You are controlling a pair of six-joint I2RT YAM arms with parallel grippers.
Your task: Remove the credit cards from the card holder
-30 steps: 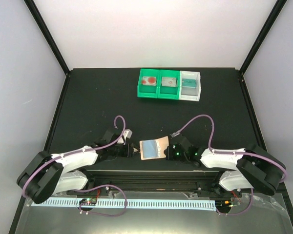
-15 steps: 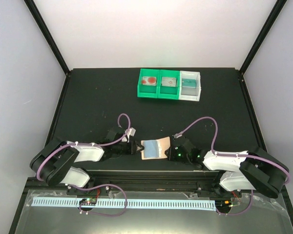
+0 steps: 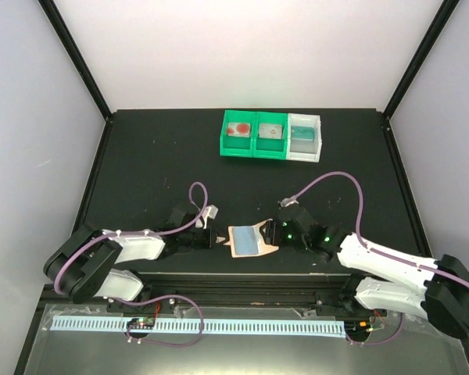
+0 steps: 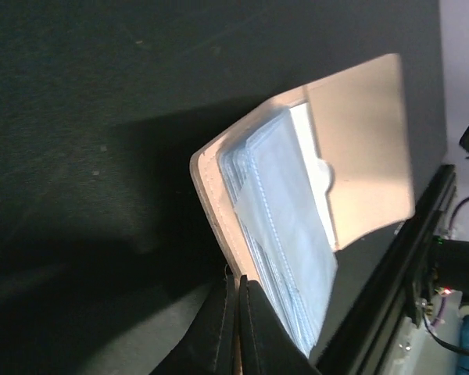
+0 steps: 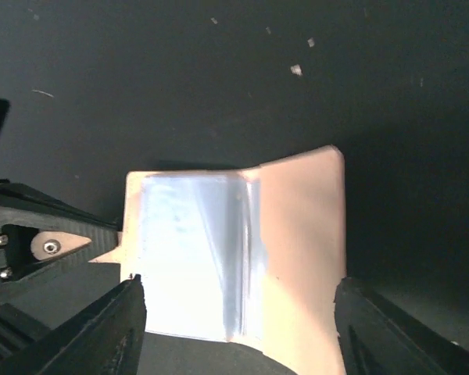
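The tan-pink card holder [image 3: 250, 240] lies open near the table's front edge, its right flap [image 5: 301, 234] tilted up. Light blue layers [image 4: 285, 219] fill its inner side; I cannot tell the credit cards from the inner panels. My left gripper [image 3: 216, 239] is at the holder's left edge, its jaws pressed together on the small side tab [image 5: 105, 255]. In the left wrist view the left gripper [image 4: 237, 285] meets the tan edge [image 4: 215, 203]. My right gripper [image 5: 242, 328] stands open, one finger on each side of the holder, touching nothing. In the top view the right gripper [image 3: 275, 233] sits at the right flap.
Two green bins [image 3: 254, 134] and a white bin [image 3: 305, 137] stand in a row at the back of the black table [image 3: 156, 172], each with small items inside. A metal rail [image 3: 242, 281] runs along the near edge right in front of the holder.
The left gripper has moved in and shut on the holder's tab. The right gripper has opened and let go of the right flap, and has moved up.
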